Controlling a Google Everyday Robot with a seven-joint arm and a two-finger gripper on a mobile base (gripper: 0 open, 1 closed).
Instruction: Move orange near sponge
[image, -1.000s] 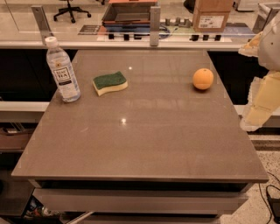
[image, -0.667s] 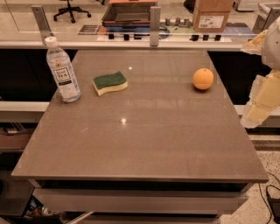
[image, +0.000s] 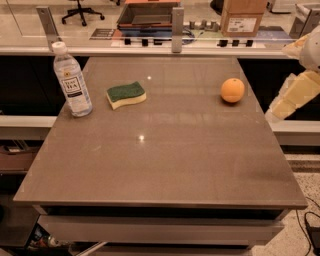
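Brown table (image: 160, 165), speckled floor (image: 300, 235), office chair (image: 81, 10) beyond.

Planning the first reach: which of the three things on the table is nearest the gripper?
The orange, alone on the table's right side, by the gripper off that edge; sponge and bottle sit left.

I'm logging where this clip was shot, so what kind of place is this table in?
Likely an office or lab workspace: a wheeled office chair and a cardboard box stand beyond the grey table, and the robot's claw hangs just past the table's right edge.
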